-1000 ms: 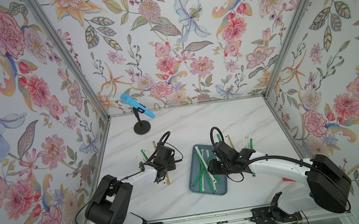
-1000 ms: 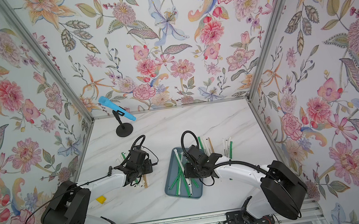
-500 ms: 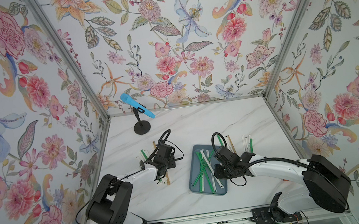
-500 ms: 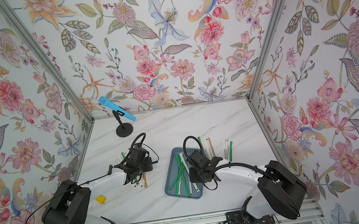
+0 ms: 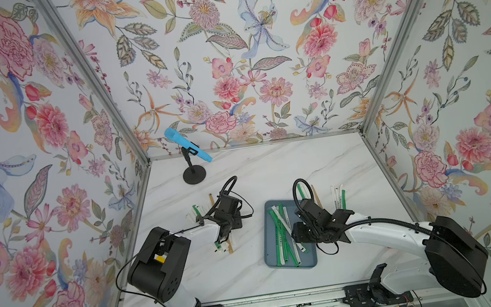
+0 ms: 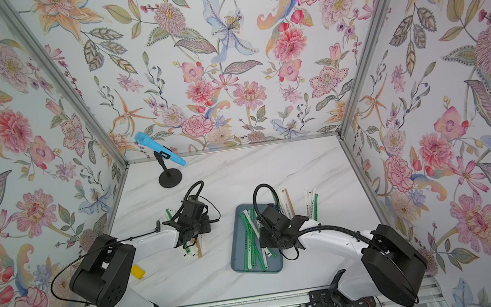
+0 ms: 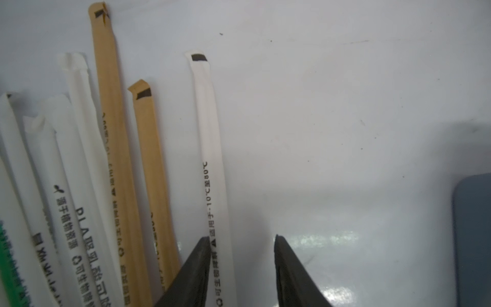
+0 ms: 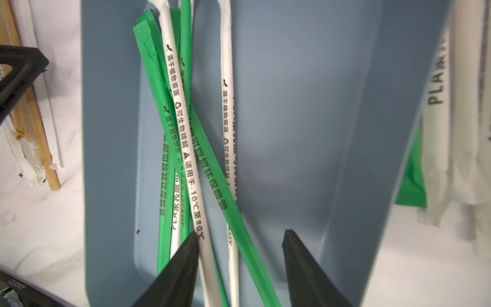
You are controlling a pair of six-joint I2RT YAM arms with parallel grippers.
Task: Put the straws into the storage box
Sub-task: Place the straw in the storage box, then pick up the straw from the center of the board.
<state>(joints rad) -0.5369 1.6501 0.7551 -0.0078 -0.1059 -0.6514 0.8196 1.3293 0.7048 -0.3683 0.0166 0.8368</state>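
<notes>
The storage box (image 5: pixel 308 259) (image 6: pixel 275 266) is a blue-grey tray at mid-table, and it holds several green and white straws (image 5: pixel 282 237) (image 8: pixel 183 111). More straws lie in a pile (image 5: pixel 195 212) to its left and in another pile (image 5: pixel 338 195) to its right. My left gripper (image 5: pixel 222 239) (image 7: pixel 241 236) is low over the left pile. It is open, and a white printed straw (image 7: pixel 210 148) lies against one finger. My right gripper (image 5: pixel 299 240) (image 8: pixel 241 231) hangs open over the tray's straws and holds nothing.
A blue microphone on a black stand (image 5: pixel 194 176) stands at the back left. A small yellow piece (image 6: pixel 137 271) lies near the left arm's base. Flowered walls close in three sides. A corner of the tray (image 7: pixel 473 239) shows in the left wrist view.
Both arms have only shifted slightly. The left gripper stays over the left pile and the right gripper stays over the tray.
</notes>
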